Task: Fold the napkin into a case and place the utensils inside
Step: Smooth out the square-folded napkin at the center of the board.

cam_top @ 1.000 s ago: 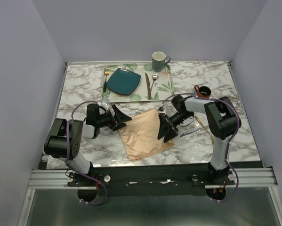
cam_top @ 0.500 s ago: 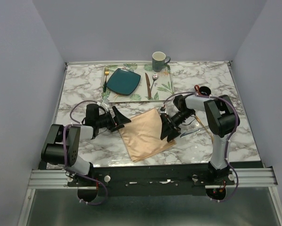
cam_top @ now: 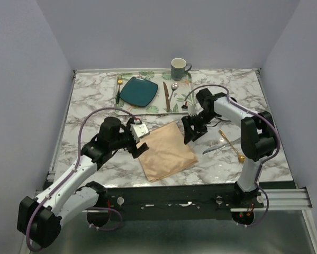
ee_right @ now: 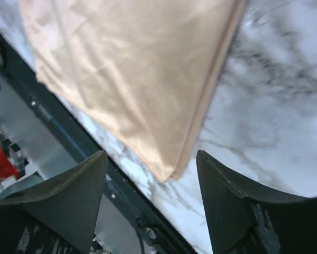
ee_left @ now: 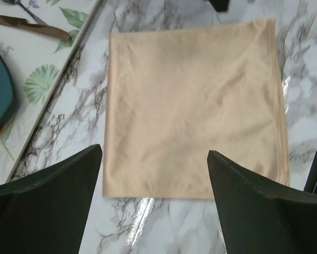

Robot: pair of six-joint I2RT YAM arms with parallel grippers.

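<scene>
Peach napkin [cam_top: 166, 151] flat on marble table [cam_top: 87, 108], left hand [ee_left: 154, 153] spread above it — right hand [ee_right: 151, 156] spread too

Top camera: fixed high at the near side, facing down on the whole table [cam_top: 89, 100]. Left wrist: close above the napkin [ee_left: 190, 106], facing down. Right wrist: close, oblique, at its corner. All share the napkin.

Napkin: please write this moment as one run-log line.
napkin: flat on table | left gripper: open, by its left edge | right gripper: open, by its right edge | spoon, knife: on table, untouched
</scene>
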